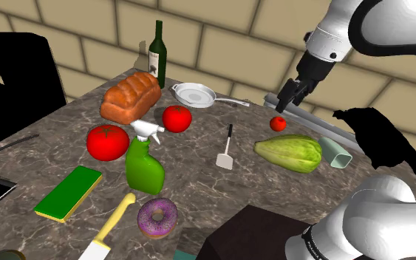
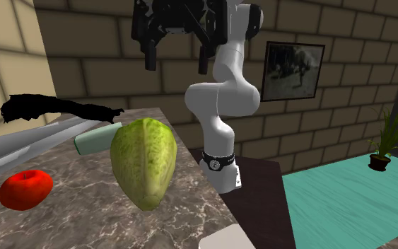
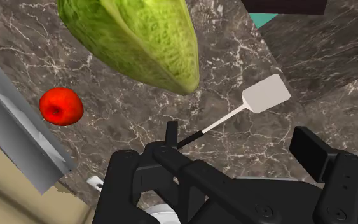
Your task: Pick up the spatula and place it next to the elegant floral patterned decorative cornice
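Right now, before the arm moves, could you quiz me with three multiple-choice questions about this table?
1. The gripper is: A shut on the spatula; B open and empty; C shut on nothing.
2. The spatula lies: A between the spray bottle and the green vegetable; B in the gripper; C on the floor.
3. The donut has icing that is: A yellow; B white; C purple.
Answers: B, its fingers stand apart in the air; A, it lies flat on the table between them; C, purple shows on top.
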Controlling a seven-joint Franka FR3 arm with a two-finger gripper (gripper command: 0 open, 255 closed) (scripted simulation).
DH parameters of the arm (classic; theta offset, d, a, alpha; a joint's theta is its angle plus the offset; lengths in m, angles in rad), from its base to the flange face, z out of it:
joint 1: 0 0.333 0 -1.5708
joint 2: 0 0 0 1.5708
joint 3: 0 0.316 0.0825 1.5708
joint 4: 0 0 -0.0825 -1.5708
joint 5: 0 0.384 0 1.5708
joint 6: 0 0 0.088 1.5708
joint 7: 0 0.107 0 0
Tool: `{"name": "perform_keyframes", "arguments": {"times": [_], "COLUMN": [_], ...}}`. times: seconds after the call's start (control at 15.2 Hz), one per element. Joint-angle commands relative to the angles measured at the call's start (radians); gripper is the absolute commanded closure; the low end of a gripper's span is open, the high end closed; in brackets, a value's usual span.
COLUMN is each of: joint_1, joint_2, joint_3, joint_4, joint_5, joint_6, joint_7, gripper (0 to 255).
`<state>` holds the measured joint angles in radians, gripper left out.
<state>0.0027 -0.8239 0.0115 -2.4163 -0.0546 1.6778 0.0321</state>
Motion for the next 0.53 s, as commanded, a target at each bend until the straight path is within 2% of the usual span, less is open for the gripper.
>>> {"name": "perform_keyframes", "arguments": {"times": [0.0,0.46], "joint_1": [0.000,-0.078], "joint_2": [0.000,0.155], "joint_3": [0.000,0.110], "joint_4": [0.000,-0.092], "joint_5": [0.000,0.066], "joint_6": [0.000,0.233], "joint_7": [0.000,0.333], "gripper": [0,0]}}
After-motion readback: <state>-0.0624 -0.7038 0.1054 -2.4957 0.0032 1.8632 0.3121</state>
